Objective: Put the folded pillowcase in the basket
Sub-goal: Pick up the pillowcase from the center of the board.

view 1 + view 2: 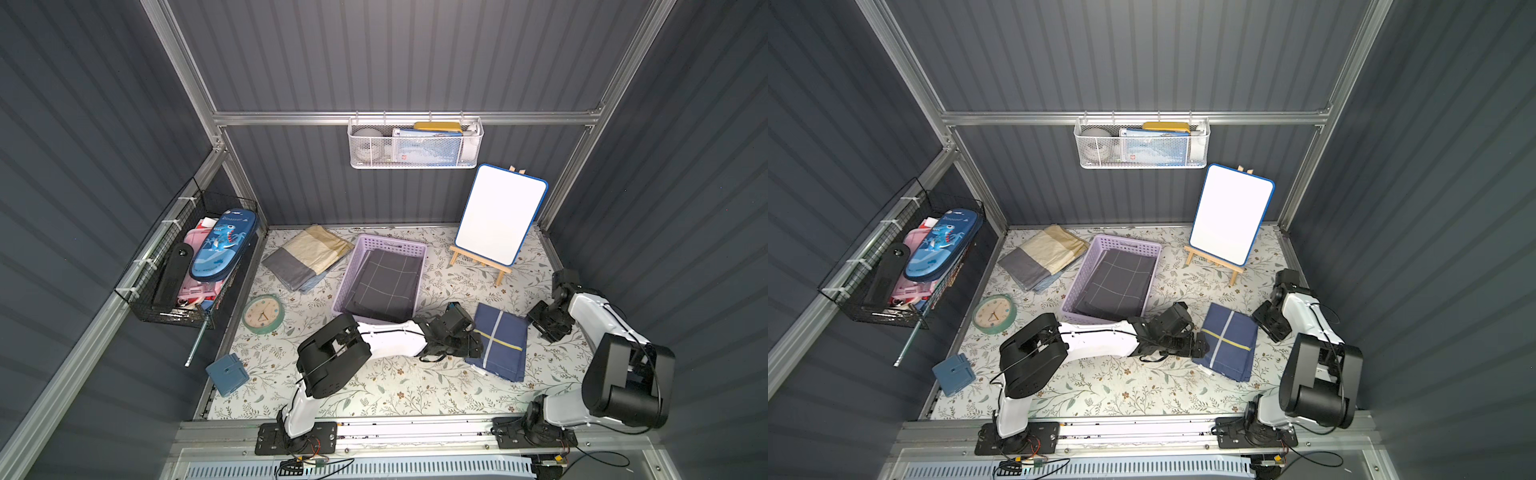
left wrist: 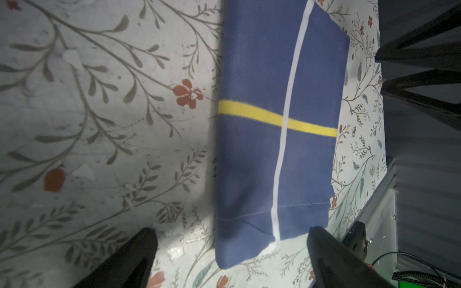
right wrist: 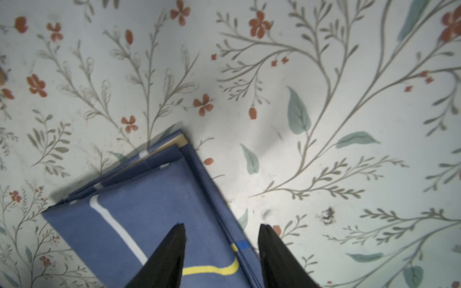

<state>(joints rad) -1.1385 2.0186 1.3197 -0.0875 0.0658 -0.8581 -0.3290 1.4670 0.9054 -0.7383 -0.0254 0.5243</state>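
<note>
L claw (image 2: 232, 229) wide open, R claw (image 3: 222, 225) half open; pillowcase (image 1: 505, 332) betw. them, long axis front-back, basket (image 1: 347, 274) nearer L claw.

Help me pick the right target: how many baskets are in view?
3. Lavender basket on the table; white mesh basket on the back wall; black wire basket on the side wall. None looks hidden.

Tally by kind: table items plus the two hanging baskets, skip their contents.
Baskets: 3 - lavender perforated plastic basket, white mesh wall basket, black wire basket
Folded cloths: 3 - navy blue cloth with yellow and white stripes, dark grey grid-patterned cloth in the lavender basket, beige-and-grey cloth
Round green clock: 1
White board on wooden easel: 1
Small blue square box: 1
Total: 9
</note>
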